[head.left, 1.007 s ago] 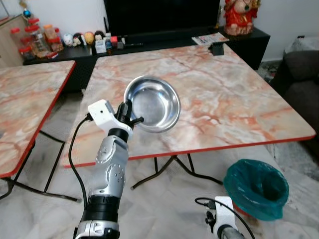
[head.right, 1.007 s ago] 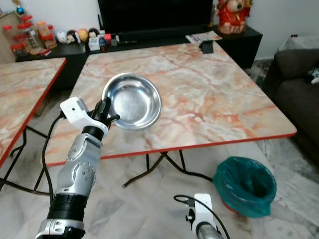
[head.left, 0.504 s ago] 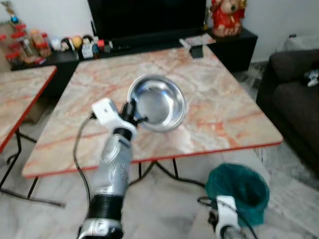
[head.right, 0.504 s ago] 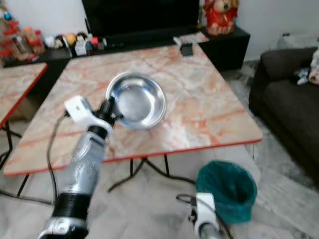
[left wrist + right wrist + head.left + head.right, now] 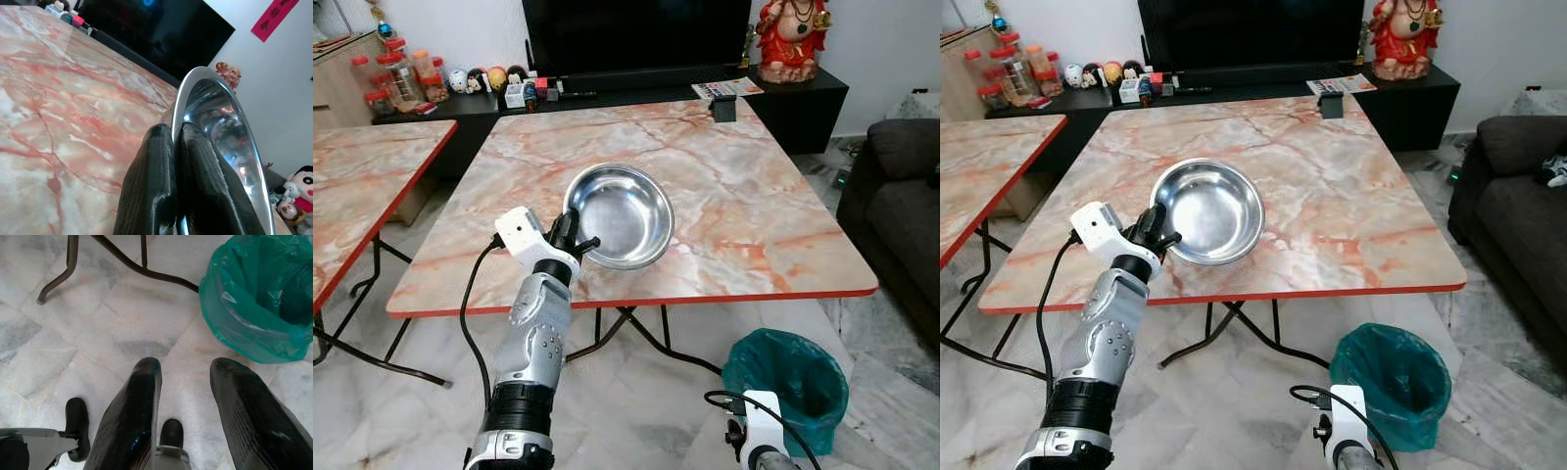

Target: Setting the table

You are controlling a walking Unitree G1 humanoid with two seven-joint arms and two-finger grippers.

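Pinching only the rim, the left hand [image 5: 570,235] holds the tilted bowl [image 5: 619,215] above the tabletop [image 5: 744,196]; it could slip.

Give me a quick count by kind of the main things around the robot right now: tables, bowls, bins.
Marble-pattern folding tables with red edges: 2, the one ahead and one to the robot's left
Round shiny steel bowl: 1, gripped at its rim by the left gripper
Bin lined with a green plastic bag: 1, on the floor
Total: 4
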